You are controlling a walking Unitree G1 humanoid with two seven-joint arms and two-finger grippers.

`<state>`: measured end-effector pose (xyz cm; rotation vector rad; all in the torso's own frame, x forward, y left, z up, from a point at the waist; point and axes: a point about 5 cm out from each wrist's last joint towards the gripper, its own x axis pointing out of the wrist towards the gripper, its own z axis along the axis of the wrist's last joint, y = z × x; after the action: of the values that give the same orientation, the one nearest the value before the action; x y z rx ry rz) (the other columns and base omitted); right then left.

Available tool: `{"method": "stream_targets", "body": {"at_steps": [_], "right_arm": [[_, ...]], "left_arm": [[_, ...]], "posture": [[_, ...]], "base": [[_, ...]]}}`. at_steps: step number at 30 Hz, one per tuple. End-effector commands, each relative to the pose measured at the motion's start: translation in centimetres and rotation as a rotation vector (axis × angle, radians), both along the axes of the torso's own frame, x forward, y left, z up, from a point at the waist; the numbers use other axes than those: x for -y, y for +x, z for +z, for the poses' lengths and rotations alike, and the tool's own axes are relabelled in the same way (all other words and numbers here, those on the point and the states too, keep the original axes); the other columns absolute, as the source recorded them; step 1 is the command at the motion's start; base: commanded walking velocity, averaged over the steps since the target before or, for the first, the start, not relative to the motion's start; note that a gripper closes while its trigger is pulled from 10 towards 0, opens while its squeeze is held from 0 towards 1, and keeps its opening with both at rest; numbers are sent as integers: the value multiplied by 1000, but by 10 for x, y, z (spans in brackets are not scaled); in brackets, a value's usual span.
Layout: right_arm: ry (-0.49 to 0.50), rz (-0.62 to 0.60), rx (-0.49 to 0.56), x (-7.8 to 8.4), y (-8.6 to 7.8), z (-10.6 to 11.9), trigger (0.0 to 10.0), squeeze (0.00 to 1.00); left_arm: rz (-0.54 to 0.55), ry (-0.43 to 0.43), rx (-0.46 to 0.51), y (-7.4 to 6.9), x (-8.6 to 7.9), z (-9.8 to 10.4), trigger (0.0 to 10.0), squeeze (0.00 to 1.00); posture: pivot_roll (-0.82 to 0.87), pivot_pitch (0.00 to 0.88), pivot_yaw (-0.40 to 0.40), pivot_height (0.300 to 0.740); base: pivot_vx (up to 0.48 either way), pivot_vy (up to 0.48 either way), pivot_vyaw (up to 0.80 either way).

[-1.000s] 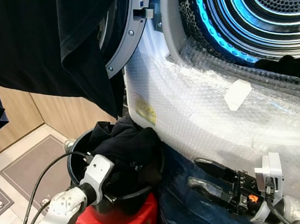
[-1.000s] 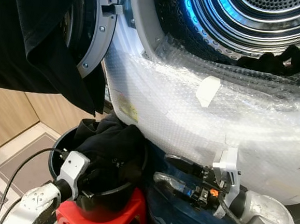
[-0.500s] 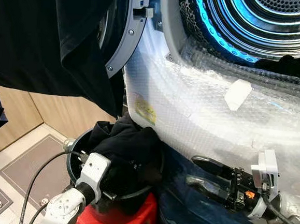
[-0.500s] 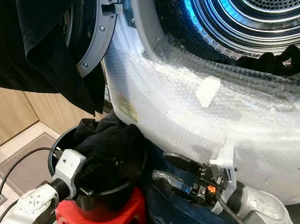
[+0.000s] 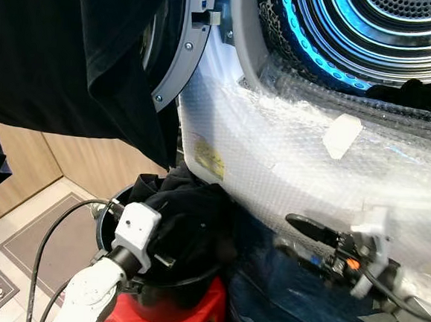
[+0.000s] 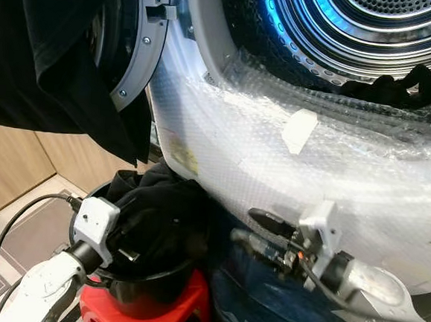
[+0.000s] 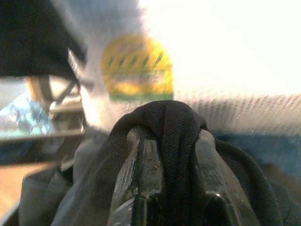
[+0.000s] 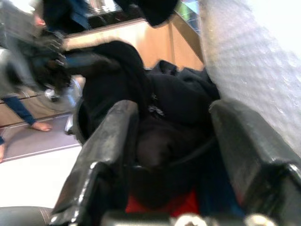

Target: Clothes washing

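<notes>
While the washer (image 5: 290,159), wrapped in bubble film with its drum open at 1 o'clock, is faced, a black bucket (image 5: 183,289) of dark clothes (image 5: 188,218) is seen on a red stool (image 5: 188,319) at 7 o'clock. The left gripper (image 7: 171,155) has been raised slightly since a second ago and is clamped on black fabric: a garment is judged lifted out for loading. The right gripper (image 5: 299,235), jaws apart, has been lowered at 5 o'clock.

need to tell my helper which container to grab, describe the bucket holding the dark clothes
Start at the bubble-wrapped washing machine. Below its open door, at the left front corner, a red stool carries the black bucket. It is round, heaped with black clothes, unlike the blue fabric beside it.
</notes>
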<state>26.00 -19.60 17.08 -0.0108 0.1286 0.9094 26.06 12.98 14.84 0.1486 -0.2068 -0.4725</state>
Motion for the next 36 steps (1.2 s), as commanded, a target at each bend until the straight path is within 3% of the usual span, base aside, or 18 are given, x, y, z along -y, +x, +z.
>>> {"method": "stream_targets", "body": {"at_steps": [1,10,22,30,36], "right_arm": [[-35,-36,0,0,4,-6,10000,0],[-69,-23,-1,-7,-1,-18,10000,0],[-54,22,-20,-18,-12,-27,10000,0],[-46,0,-6,-22,-9,-28,10000,0],[8,-63,27,-29,-2,-20,10000,0]], "left_arm": [[-75,9,107,-4,14,20,0,0],[-186,33,175,-10,33,39,0,0],[-242,-20,267,-2,46,77,0,0],[-288,-69,357,17,59,115,0,0],[-318,-90,370,26,69,125,78,0]], "posture": [[-28,72,14,740],[-47,59,40,740],[-68,45,68,740],[-67,40,83,740],[-78,45,94,740]], "base": [[0,0,0],[0,0,0],[0,0,0],[0,0,0],[0,0,0]]}}
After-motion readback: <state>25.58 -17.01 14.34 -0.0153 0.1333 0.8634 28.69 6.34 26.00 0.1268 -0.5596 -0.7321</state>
